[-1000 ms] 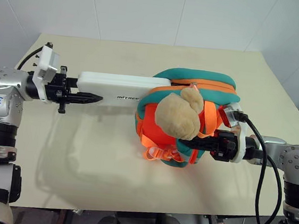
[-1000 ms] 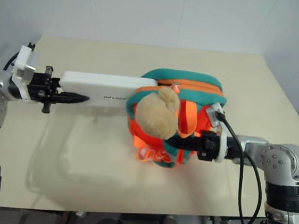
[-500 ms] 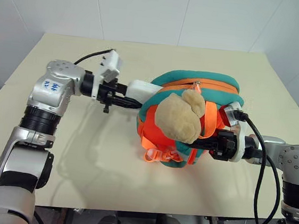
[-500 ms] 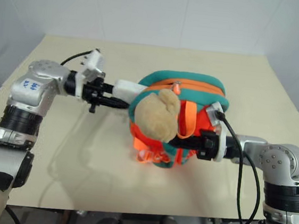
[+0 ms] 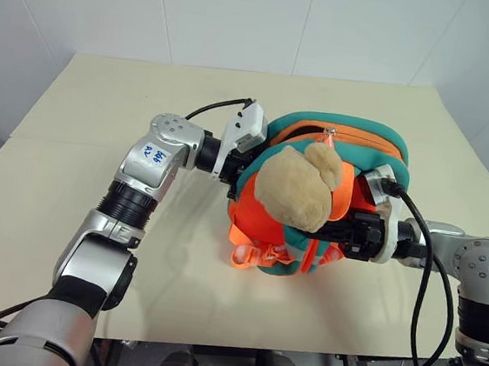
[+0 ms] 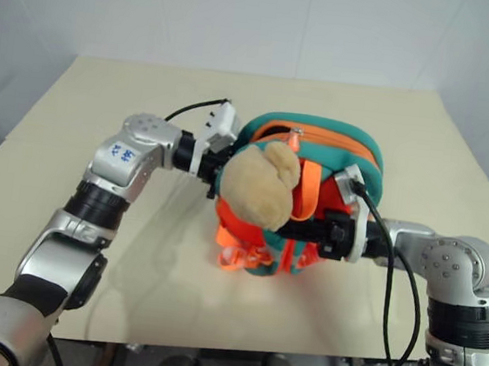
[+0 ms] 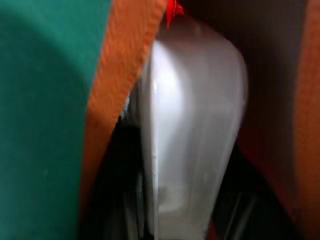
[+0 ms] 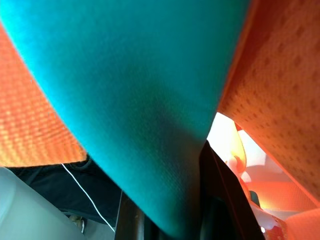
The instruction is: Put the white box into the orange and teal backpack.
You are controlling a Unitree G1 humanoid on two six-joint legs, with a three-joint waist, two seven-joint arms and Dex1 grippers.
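Your left claw [image 5: 244, 167] is buried in the backpack's opening, with the white box ahead of it.

In the left wrist view you see the white box [image 7: 192, 125] running straight out along that claw, clasped at its near end, its far end deep inside the orange and teal backpack [image 5: 354, 142] between the orange lining and the teal trim. Your right claw [image 5: 331, 231] is clenched on a teal strap [image 8: 135, 100] at the backpack's front, under the tan plush animal [image 5: 295, 188], holding the bag upright on the worktop [image 5: 105, 98].
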